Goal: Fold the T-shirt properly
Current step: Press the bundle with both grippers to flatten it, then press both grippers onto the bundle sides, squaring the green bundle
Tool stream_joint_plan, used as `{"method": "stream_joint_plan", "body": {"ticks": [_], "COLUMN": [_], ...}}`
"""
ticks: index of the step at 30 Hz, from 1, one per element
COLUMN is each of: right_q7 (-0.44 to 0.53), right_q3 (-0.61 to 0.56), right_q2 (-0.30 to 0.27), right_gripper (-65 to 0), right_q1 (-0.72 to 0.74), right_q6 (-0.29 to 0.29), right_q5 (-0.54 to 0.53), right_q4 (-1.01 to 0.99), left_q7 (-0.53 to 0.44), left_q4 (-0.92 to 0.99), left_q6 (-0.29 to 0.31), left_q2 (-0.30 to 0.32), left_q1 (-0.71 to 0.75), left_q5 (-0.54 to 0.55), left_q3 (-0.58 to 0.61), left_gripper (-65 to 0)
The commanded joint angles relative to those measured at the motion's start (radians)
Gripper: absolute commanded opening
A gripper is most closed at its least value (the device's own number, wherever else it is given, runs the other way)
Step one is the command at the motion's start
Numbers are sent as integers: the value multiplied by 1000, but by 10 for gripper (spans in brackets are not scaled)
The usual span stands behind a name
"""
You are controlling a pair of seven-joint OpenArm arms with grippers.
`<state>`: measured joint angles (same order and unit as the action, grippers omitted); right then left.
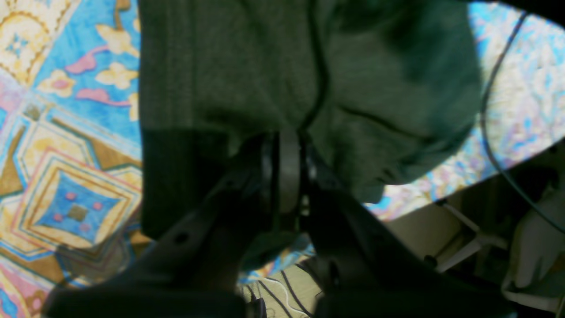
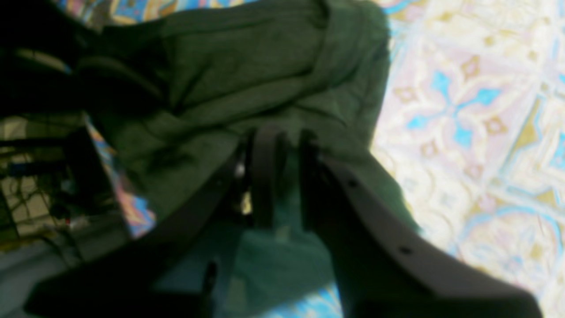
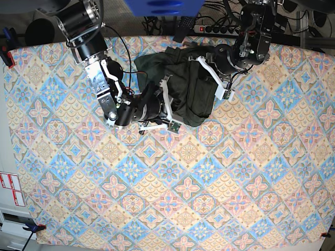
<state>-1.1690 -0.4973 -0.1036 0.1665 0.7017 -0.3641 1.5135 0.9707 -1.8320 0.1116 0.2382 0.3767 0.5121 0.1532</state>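
The T-shirt (image 3: 180, 86) lay bunched near the far edge of the patterned surface (image 3: 172, 178), both arms at it from opposite sides. The left claw (image 1: 289, 170) was pressed together, pinching a fold, probably to carry that edge over. The right claw (image 2: 282, 176) stood slightly apart around cloth (grip uncertain).

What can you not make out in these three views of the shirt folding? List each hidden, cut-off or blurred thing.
- T-shirt: sleeves and collar lost in the bunched heap, base view.
- Right gripper: whether cloth sits between its fingers; right wrist view is blurred.
- Left gripper: fingertips dark against the fabric, left wrist view.
- Shirt's far edge: cut off by the top of the left wrist view.
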Motion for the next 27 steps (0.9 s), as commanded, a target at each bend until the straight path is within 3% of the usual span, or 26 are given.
{"method": "stream_joint_plan", "body": {"ticks": [1,10,20,27], "right_q7": [14,97,97,96], "right_q3": [10,10,15,18], "right_q2": [-2,-2,-9,-87], "right_gripper": [-564,-565,-564,-565], "right_q1": [54,132,126,87], "right_q6": [-4,-4,-4,-4], "right_q5": [-9,14,136,190], "right_q4": [-6,-253,-270,-270], "left_q7": [-14,-14,-14,-14], "left_q4": [10,79,81,81], "left_q6": [7,7,7,7], "left_q2": [0,0,2,2], "left_q1": [-11,-46,-48,-57], "left_q5": [7,7,-80,-139], "left_q3": [-4,-2,-2,-5], "left_gripper": [-650,-650,-650,-650]}}
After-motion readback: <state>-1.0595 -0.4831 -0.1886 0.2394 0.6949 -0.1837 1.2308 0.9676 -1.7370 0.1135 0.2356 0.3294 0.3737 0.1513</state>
